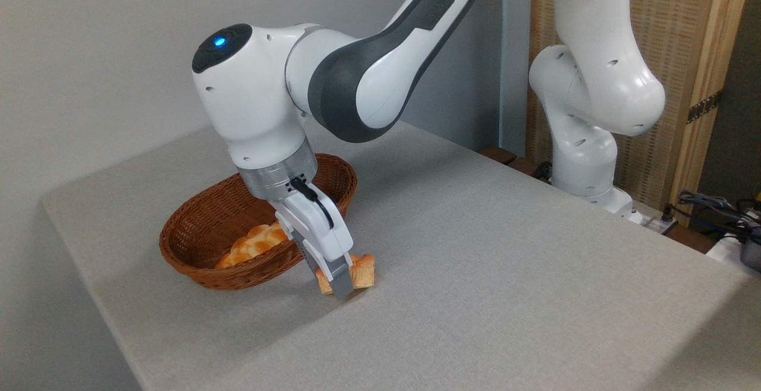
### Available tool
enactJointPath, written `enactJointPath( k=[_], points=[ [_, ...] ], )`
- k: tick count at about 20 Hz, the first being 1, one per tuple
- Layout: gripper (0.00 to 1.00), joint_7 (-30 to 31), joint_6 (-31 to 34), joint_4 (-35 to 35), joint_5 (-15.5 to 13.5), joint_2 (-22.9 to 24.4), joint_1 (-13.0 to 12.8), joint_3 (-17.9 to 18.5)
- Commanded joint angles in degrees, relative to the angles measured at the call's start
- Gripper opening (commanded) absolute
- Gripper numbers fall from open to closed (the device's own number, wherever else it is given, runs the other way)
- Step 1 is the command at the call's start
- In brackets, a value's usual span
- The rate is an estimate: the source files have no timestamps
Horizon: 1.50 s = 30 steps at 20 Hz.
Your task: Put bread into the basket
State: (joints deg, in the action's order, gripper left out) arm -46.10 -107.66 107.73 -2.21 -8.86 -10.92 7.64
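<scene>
Bread: small orange-golden lumpy roll (362, 271), sitting on the grey cloth-covered table (505, 272) just right of the basket, outside it.

Gripper: white two-finger gripper with grey fingertips (340, 281), tilted, tips down at the table, fingers either side of the roll; squeezing or just around it, can't tell tbh.

Basket: oval reddish-brown woven wicker basket (196, 260), just left of the gripper.

Inside basket: longer cross-hatched orange loaf (252, 245), lying along the near wall.

bread (361, 273) on table (505, 272), right of basket (196, 233) | loaf (252, 244) in basket
</scene>
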Motion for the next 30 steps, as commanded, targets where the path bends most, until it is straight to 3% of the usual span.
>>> enactJointPath(
  k=[1,6,13,14,16,17,23,28,30],
  points=[
    [0.35,-1.2,1.0,0.6,0.0,1.3,-0.1,0.2],
    [0.36,-1.2,1.0,-0.1,-2.3,3.8,0.1,0.6],
    [0.42,-0.4,1.0,-4.6,-11.5,6.2,-0.6,-1.6],
    [0.56,0.3,1.0,-4.7,-12.8,6.3,-0.6,-2.6],
    [0.95,3.2,0.2,-4.7,-13.5,6.3,-0.7,-5.9],
    [1.00,4.5,-0.1,-4.7,-13.4,6.1,-0.6,-7.5],
    [1.00,5.0,-0.1,-4.7,-13.2,5.5,-0.9,-11.2],
    [1.00,4.9,-0.3,-4.7,-12.9,5.6,-0.8,-10.8],
    [1.00,4.6,-1.8,-4.8,-11.1,6.1,-0.2,-9.7]
  ],
)
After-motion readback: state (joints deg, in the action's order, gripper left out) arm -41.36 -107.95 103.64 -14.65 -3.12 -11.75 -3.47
